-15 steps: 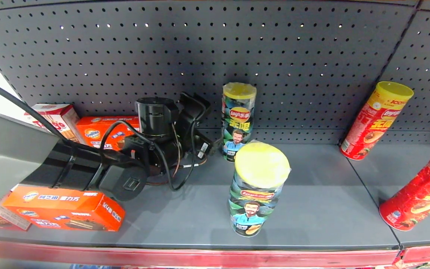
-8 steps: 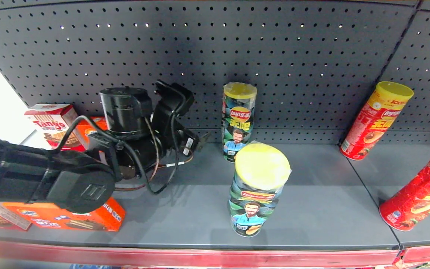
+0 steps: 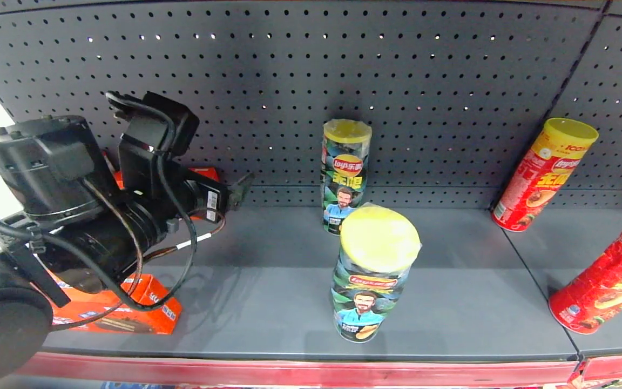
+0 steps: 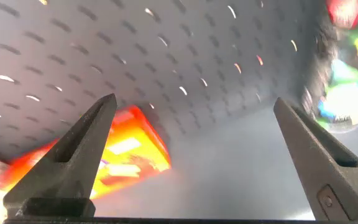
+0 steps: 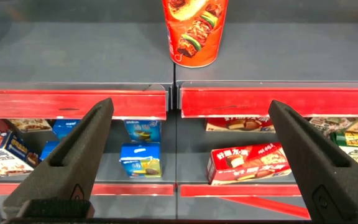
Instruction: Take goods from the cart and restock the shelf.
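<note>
Two dark chip cans with yellow lids stand upright on the grey shelf (image 3: 462,292): one at the back panel (image 3: 345,175), one near the front edge (image 3: 373,273). My left gripper (image 3: 239,188) hovers over the shelf's left part, well left of the back can, open and empty. In the left wrist view its fingers (image 4: 73,162) spread wide in front of the pegboard, with an orange box (image 4: 129,155) behind them and a blurred can (image 4: 344,81) to one side. My right gripper (image 5: 194,162) is open and empty, below a red can (image 5: 194,31) that stands on a shelf edge.
Two red chip cans (image 3: 543,173) (image 3: 608,275) stand at the right of the shelf. An orange box (image 3: 122,313) lies at the front left, partly under my left arm. Lower shelves hold snack boxes (image 5: 247,162). The red shelf lip (image 3: 289,373) runs along the front.
My left arm has drawn back to the left and risen, away from the back chip can, which stays standing at the panel. The cans have not moved.
</note>
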Available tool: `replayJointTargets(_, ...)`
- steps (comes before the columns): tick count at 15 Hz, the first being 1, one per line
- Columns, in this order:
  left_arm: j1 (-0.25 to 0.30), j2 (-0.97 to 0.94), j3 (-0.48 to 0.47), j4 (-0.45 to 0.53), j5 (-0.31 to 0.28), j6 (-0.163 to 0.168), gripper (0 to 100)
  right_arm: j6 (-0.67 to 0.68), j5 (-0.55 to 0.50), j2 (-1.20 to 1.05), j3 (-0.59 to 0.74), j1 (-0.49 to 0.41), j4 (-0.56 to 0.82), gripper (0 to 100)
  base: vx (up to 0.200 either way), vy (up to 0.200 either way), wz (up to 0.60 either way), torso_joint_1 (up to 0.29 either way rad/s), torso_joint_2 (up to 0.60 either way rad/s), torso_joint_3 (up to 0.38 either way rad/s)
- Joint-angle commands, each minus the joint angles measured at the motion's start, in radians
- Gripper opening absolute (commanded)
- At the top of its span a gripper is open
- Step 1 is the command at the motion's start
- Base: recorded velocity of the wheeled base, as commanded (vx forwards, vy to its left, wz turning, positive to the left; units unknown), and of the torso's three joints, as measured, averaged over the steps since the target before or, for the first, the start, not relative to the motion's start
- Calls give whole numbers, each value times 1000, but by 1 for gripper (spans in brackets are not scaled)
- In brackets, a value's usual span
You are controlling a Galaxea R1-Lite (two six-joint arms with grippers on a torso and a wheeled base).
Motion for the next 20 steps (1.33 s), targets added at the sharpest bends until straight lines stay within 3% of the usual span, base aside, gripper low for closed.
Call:
replayJointTargets(1, 0, 22, -27, -10, -1, 2, 100, 98, 14, 261, -337, 29, 34, 100, 0, 0, 0, 0, 0, 0)
replayJointTargets(4, -8, 64, -59, -12, 2, 0, 100, 102, 100, 326, -396, 103, 90, 100, 0, 0, 0, 0, 0, 0)
replayJointTargets(9, -3, 13, 76, -28, -3, -4, 100, 9, 307, 517, -446, 244, 87, 100, 0, 0, 0, 0, 0, 0)
replayJointTargets(11, 2, -15, 101, -28, -3, -8, 100, 0, 307, 595, -462, 331, 85, 100, 0, 0, 0, 0, 0, 0)
replayJointTargets(14, 21, -47, 130, -28, -4, -9, 100, 0, 264, 787, -522, 561, 77, 100, 0, 0, 0, 0, 0, 0)
replayJointTargets(15, 21, -47, 130, -28, -4, -9, 100, 0, 263, 790, -524, 566, 77, 100, 0, 0, 0, 0, 0, 0)
replayJointTargets(16, 28, -47, 122, -28, -6, -9, 100, 1, 229, 881, -545, 647, 74, 100, 0, 0, 0, 0, 0, 0)
replayJointTargets(20, 29, -47, 125, -28, -6, -9, 100, -2, 197, 1023, -521, 678, -68, 100, 0, 0, 0, 0, 0, 0)
